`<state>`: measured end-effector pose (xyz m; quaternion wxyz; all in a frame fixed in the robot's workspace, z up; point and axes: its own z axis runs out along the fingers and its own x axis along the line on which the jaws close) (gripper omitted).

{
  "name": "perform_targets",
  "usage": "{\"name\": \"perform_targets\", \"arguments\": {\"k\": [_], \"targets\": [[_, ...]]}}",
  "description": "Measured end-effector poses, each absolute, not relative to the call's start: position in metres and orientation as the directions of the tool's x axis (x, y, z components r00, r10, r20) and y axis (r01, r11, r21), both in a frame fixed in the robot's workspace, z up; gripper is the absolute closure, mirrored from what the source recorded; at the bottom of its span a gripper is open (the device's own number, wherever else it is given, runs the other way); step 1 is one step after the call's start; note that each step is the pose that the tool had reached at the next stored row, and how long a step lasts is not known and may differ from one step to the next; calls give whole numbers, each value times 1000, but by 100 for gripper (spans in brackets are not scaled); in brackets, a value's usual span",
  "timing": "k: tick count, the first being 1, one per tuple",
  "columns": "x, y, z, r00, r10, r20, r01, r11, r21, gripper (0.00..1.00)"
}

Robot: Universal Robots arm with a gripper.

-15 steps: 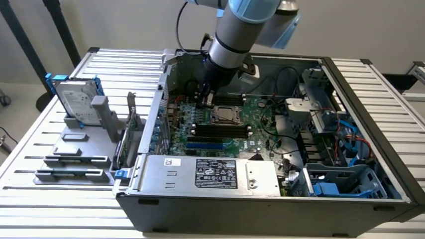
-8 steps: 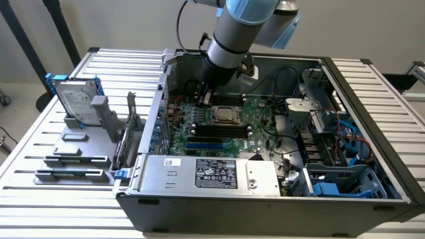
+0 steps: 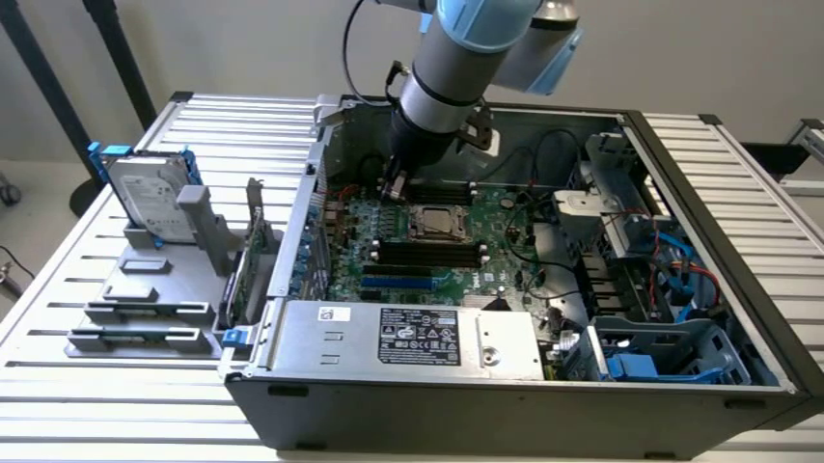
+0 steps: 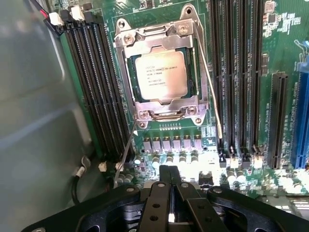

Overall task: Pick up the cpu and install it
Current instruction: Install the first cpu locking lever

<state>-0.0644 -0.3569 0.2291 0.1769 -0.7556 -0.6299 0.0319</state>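
Your claw [image 3: 397, 183], shut and empty, hangs near the cpu [image 3: 435, 220] seated at the exterior view's centre; installing seems almost finished, and calls for gentle precision.

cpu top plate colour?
The cpu is silvery metal with dark printed text, inside the socket frame. Clearest in the wrist view.

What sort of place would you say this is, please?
Probably a robotics lab bench for computer assembly: an open PC case sits on a slatted metal table, a robot arm reaches into it, and a hard drive stands in a grey fixture.
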Motion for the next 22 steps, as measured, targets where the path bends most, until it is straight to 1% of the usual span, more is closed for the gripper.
{"name": "perform_targets", "arguments": {"k": [5, 8, 13, 22], "targets": [[-66, -357, 233, 238, 950, 201, 934, -167, -316, 89], [-67, -358, 235, 245, 946, 211, 931, -169, -325, 89], [-72, -361, 237, 249, 945, 212, 926, -168, -339, 89], [-79, -362, 239, 257, 943, 212, 923, -175, -343, 89]]}}
